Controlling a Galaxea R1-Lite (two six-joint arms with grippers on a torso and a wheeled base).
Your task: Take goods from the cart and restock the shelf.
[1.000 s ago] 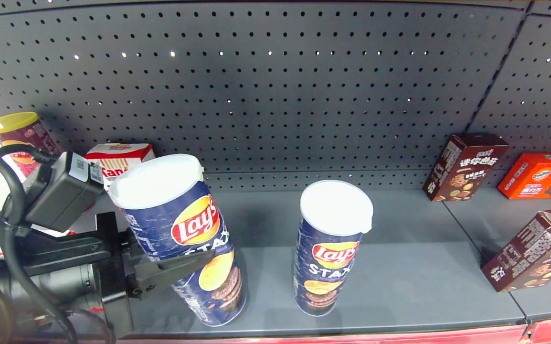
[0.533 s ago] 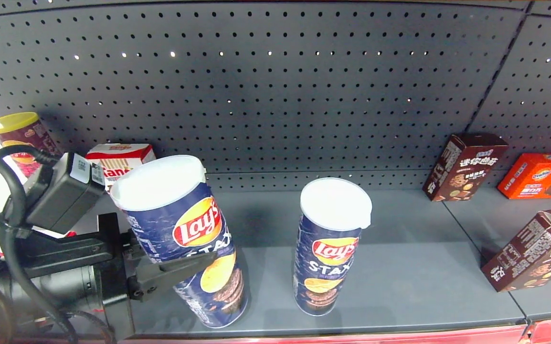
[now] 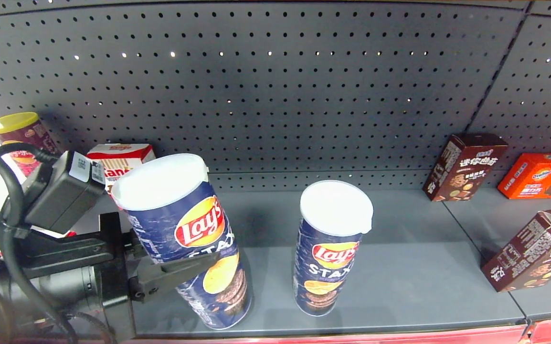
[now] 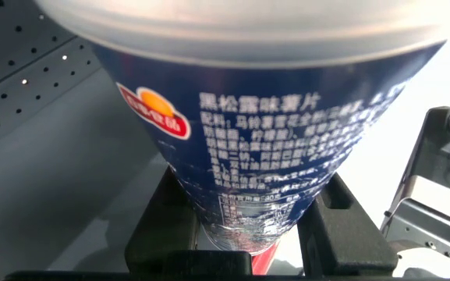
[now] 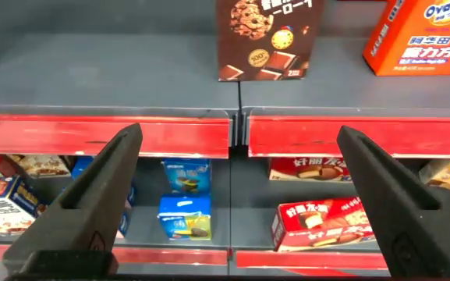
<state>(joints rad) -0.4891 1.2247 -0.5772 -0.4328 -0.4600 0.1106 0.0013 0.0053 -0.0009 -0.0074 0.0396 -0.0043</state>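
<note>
A grey shelf deck [image 3: 409,272] runs across the head view, backed by a dark pegboard panel [image 3: 275,95] and edged in front by a red strip [image 3: 352,337].

At the far left, a yellow-lidded can [image 3: 17,131] stands at the back, with a red and white box [image 3: 122,155] beside it. The left arm's camera housing partly hides both.

Next, the left gripper [image 3: 187,265] clamps a blue chip can [image 3: 185,229] around its middle. The can leans with its white lid toward the left. Its base is down at the front of the deck, though contact there is hard to judge. In the left wrist view the black fingers [image 4: 162,226] press either side of the can [image 4: 263,156].

A second blue chip can [image 3: 330,248] stands upright just to the right, apart from the first.

Farther right, a brown box [image 3: 464,167] stands by the back panel. An orange box [image 3: 540,174] and an upright brown box [image 3: 533,251] are both cut off by the picture's edge.

The right gripper [image 5: 240,133] hangs in front of the shelving with its jaws spread wide and holding nothing. Lower shelves behind it carry snack packs [image 5: 182,215], blue and red ones among them.
</note>
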